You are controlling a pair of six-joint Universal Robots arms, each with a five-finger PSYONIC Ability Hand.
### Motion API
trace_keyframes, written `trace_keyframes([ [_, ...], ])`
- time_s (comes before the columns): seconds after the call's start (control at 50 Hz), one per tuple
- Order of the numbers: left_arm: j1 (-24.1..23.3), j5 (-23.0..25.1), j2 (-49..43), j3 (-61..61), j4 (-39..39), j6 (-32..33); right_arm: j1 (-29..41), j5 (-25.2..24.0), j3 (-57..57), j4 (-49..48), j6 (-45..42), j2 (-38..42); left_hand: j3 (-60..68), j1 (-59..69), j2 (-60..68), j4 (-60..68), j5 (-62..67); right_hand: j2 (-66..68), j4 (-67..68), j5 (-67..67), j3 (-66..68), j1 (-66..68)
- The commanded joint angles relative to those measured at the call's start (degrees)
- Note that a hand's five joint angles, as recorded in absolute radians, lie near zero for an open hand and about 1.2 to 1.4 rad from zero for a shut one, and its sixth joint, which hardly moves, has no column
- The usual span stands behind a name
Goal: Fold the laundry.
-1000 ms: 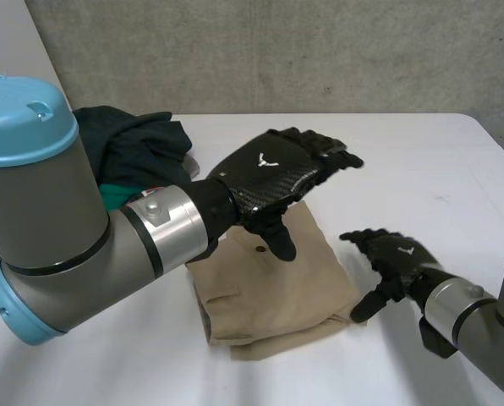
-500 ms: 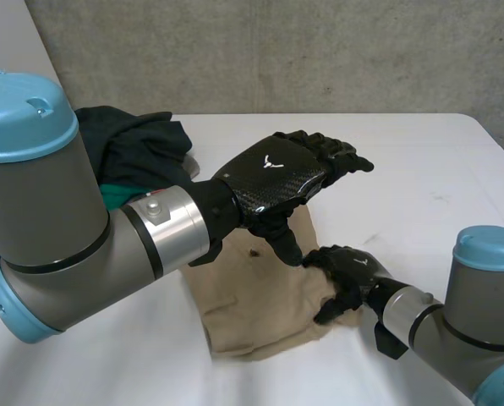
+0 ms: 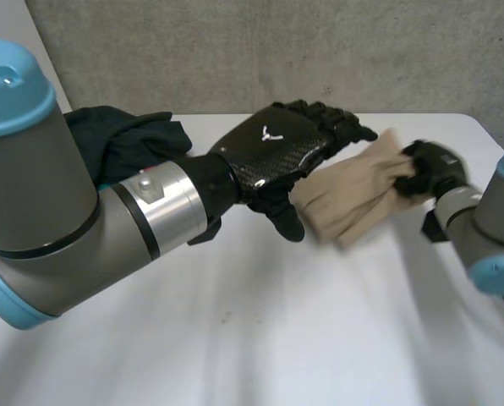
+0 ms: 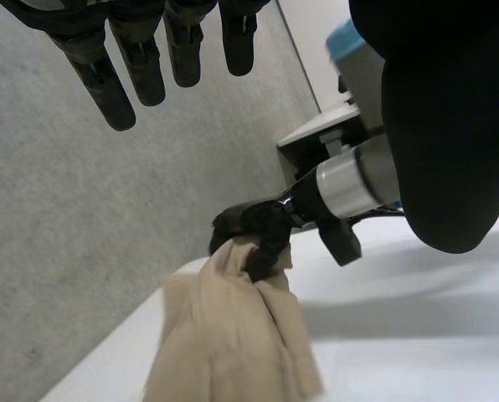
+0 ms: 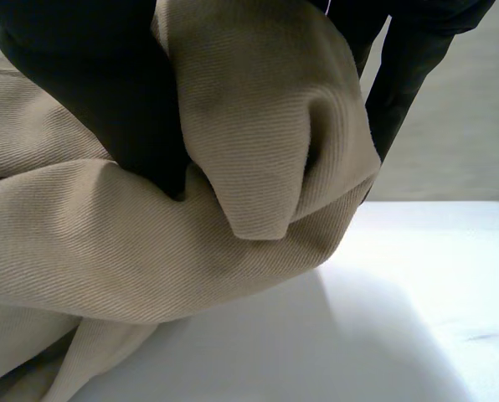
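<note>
Clutching bunched tan garment point(image 3: 353, 203), right hand point(image 3: 428, 165), left hand point(image 3: 277, 161) spread nearby (white emblem point(image 3: 266, 134) on back)

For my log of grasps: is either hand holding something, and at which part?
The right hand pinches the beige garment by a bunched fold at one end. The left hand is open and holds nothing.

A white table point(image 3: 320, 338) stands against a grey concrete wall point(image 3: 235, 51).
</note>
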Motion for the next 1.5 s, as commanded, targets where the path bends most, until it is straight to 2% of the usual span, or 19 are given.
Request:
trace_keyframes([
  [0.02,0.0,-1.1,1.8,0.9,0.0,0.0,-8.5,5.0,-22.4,7.9,-0.1,13.2,-1.3,0.5,-1.1,-1.6,-2.8,15.0,11.4,16.8,16.4,20.1],
  [0.22,-0.7,-1.1,1.5,1.0,0.0,-0.3,-19.2,2.0,-51.8,20.8,-8.1,30.2,-1.3,0.5,-1.1,-1.6,-2.8,15.0,11.4,16.8,16.4,20.1],
  [0.28,-0.8,-1.1,1.4,0.9,0.0,-0.4,-21.5,1.6,-57.0,22.0,-8.7,32.8,-1.3,0.5,-1.1,-1.6,-2.8,15.0,11.4,16.8,16.4,20.1],
  [0.42,-1.1,-1.1,1.2,0.9,0.0,-0.4,-23.8,-5.4,-62.6,22.3,-9.0,37.5,-1.3,0.5,-1.1,-1.6,-2.8,15.0,11.4,16.8,16.4,20.1],
  [0.44,-1.1,-1.1,1.2,0.9,0.0,-0.4,-23.8,-5.4,-62.6,22.3,-8.9,37.6,-1.3,0.5,-1.1,-1.6,-2.8,10.7,7.1,12.5,12.1,15.9],
  [0.48,-1.2,-1.1,1.2,0.9,0.0,-0.4,-23.8,-5.1,-62.3,22.3,-9.0,37.7,-1.3,0.5,-1.1,-1.6,-2.8,-26.2,-29.7,-24.4,-24.7,-21.0],
  [0.5,-1.2,-1.1,1.1,1.0,0.0,-0.4,-23.8,-4.0,-62.5,22.3,-9.1,37.6,-1.3,0.5,-1.1,-1.6,-2.8,-55.0,-58.6,-53.2,-53.6,-49.9],
  [0.62,-1.3,-2.2,1.0,1.1,0.0,-0.4,-23.7,2.8,-61.4,22.1,-14.2,36.6,-1.3,0.5,-1.1,-1.6,-2.8,-55.0,-58.6,-53.2,-53.6,-49.9],
  [0.78,-1.1,-2.8,1.6,1.2,0.0,-0.4,-23.1,4.6,-45.6,17.2,-23.9,22.4,-1.3,0.5,-1.1,-1.6,-2.8,-55.0,-58.6,-53.2,-53.6,-49.9],
  [0.86,-0.5,-5.3,1.7,2.0,0.1,-0.4,-23.2,3.2,-27.9,7.8,-28.2,7.3,-1.3,0.5,-1.1,-1.6,-2.8,-55.0,-58.6,-53.2,-53.6,-49.9],
  [0.9,-0.4,-7.1,1.6,2.4,0.1,-0.4,-23.1,1.8,-21.8,4.3,-30.8,2.6,-1.3,0.5,-1.1,-1.6,-2.8,-55.0,-58.6,-53.2,-53.6,-49.9],
  [1.0,2.9,-12.3,1.4,3.1,0.1,0.1,-19.5,-5.4,-6.0,-0.6,-40.2,-9.6,-1.3,0.5,-1.1,-1.6,-2.8,-55.0,-58.6,-53.2,-53.6,-49.9],
  [1.06,7.5,-13.5,0.5,3.2,0.6,0.8,-14.6,-11.9,3.0,-0.8,-46.2,-16.7,-1.3,0.5,-1.1,-1.6,-2.8,-55.0,-58.6,-53.2,-53.6,-49.9],
  [1.08,10.0,-13.6,0.2,3.6,1.2,1.2,-12.3,-15.6,7.3,-0.7,-49.4,-19.9,-1.2,0.6,-1.0,-1.6,-2.8,-55.0,-58.6,-53.2,-53.6,-49.9],
  [1.16,17.1,-14.2,-4.7,5.7,3.8,3.9,-8.4,-22.2,17.9,-0.2,-57.5,-27.1,-0.9,0.9,-0.7,-1.2,-2.4,-55.0,-58.6,-53.2,-53.6,-49.9],
  [1.24,23.4,-16.1,-10.9,10.4,4.2,10.3,-6.3,-23.6,26.0,-0.3,-64.1,-31.6,0.5,2.2,0.7,0.1,-1.1,-55.0,-58.6,-53.2,-53.6,-49.9],
  [1.3,27.8,-19.1,-17.8,14.3,4.7,16.9,-4.6,-23.4,29.4,-0.2,-66.6,-32.6,0.0,1.7,0.2,-0.4,-1.6,-55.0,-58.6,-53.2,-53.6,-49.9],
  [1.36,30.5,-19.6,-24.6,18.8,5.1,22.5,-3.0,-23.2,31.2,-0.2,-66.9,-32.3,0.0,1.7,0.2,-0.4,-1.6,-55.0,-58.6,-53.2,-53.6,-49.9],
  [1.5,32.6,-16.3,-35.3,26.7,7.3,24.3,-3.3,-23.0,33.7,-0.2,-66.7,-32.1,-0.4,1.4,-0.2,-0.7,-1.9,-55.0,-58.6,-53.2,-53.6,-49.9],
])
